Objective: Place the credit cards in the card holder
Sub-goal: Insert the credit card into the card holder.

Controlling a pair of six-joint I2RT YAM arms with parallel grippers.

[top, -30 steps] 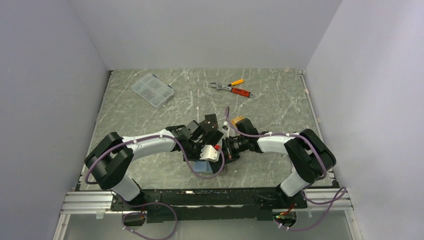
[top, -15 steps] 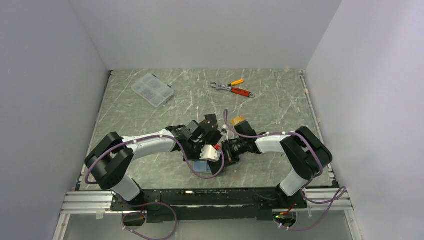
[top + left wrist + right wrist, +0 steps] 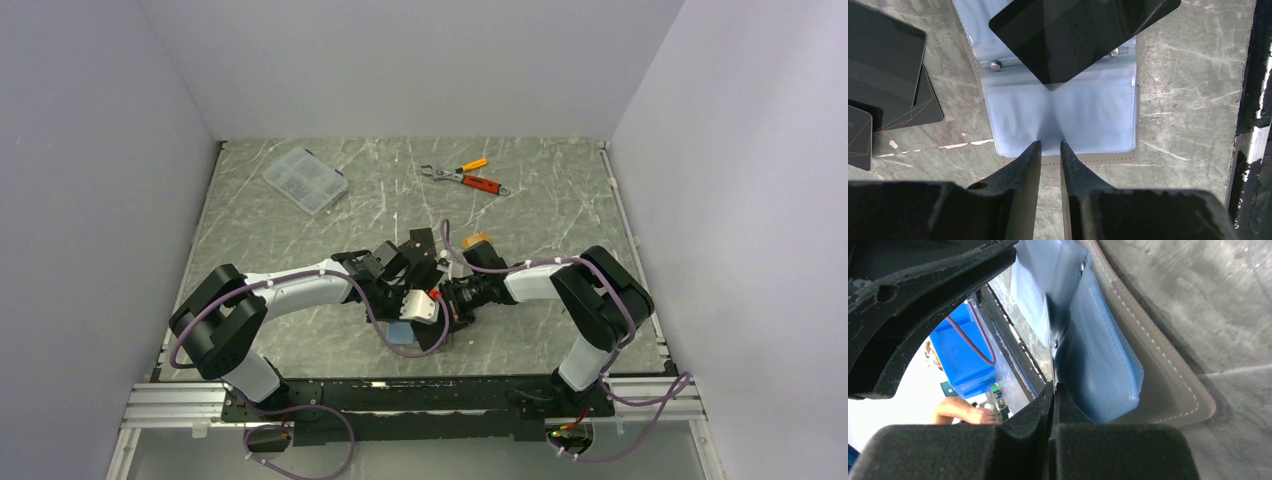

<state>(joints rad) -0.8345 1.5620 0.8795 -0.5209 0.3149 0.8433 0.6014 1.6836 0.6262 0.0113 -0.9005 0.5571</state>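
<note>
The card holder (image 3: 1063,107) lies open on the table, blue-grey lining up and taupe edge toward me; from above it shows as a blue patch (image 3: 402,336). My left gripper (image 3: 1050,144) stands at its near edge, open by a narrow gap with nothing between the fingers. The right gripper (image 3: 1053,385) is shut on a black credit card (image 3: 1078,35), which hangs tilted over the holder's far half and appears edge-on (image 3: 1050,335) beside the lining. More black credit cards (image 3: 883,65) lie stacked behind the holder. An orange-gold card (image 3: 478,241) sits by the right arm.
A clear compartment box (image 3: 305,180) stands at the back left. The orange-handled wrench and pliers (image 3: 468,179) lie at the back centre. The black front rail (image 3: 1250,100) runs just in front of the holder. Both arms crowd together over the holder.
The right arm has edged down toward the holder with the black card. The left gripper stays at the holder's edge, its jaws a touch narrower.
</note>
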